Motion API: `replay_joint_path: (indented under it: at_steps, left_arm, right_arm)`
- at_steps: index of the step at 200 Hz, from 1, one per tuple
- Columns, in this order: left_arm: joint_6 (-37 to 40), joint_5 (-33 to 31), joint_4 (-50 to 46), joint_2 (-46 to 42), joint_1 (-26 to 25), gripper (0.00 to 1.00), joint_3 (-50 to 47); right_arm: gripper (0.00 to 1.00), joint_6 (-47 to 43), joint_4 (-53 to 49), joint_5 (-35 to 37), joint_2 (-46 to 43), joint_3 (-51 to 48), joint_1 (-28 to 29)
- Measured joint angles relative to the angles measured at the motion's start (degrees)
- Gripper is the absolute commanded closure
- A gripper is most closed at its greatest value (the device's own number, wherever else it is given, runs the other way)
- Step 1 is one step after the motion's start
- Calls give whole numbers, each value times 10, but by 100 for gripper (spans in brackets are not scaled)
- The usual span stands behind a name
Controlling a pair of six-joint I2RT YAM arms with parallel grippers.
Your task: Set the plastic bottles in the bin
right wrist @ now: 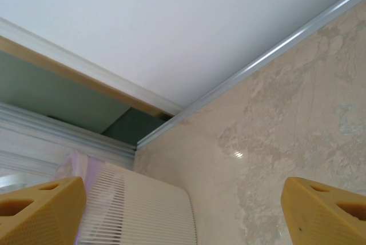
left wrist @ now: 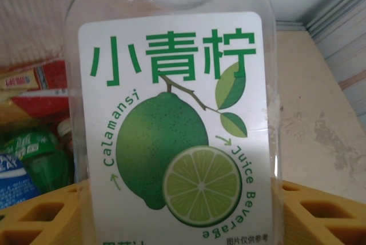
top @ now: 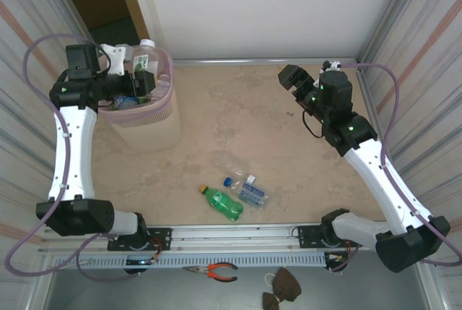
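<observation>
Binned: several
Left gripper (top: pixel 138 82): grasping clear lime-labelled bottle (left wrist: pixel 171 113) over pink mesh bin (top: pixel 155 133)
Right gripper (top: pixel 292 79): spread, empty
Remaining: three loose bottles (top: pixel 249 193)

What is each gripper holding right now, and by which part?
Left gripper holds the lime-label bottle by its lower body; right gripper is open, empty.

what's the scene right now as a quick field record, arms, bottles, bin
left gripper: shut on lime juice bottle, held upright over the bin
right gripper: open, empty, above the far right of the table
bin contents: other bottles inside
lying on table: green bottle, blue-label bottle, clear bottle, close together near the front
</observation>
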Motion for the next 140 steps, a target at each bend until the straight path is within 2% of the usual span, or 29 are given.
replay_joint_path:
  at_steps: [84, 140]
  left_arm:
    - [-63, -34, 1, 10, -3, 46, -46]
    - [-82, -77, -1, 47, -47, 43, -45]
  right_arm:
    - [12, -9, -3, 0, 0, 0, -11]
    - [12, -9, -3, -1, 0, -5, -12]
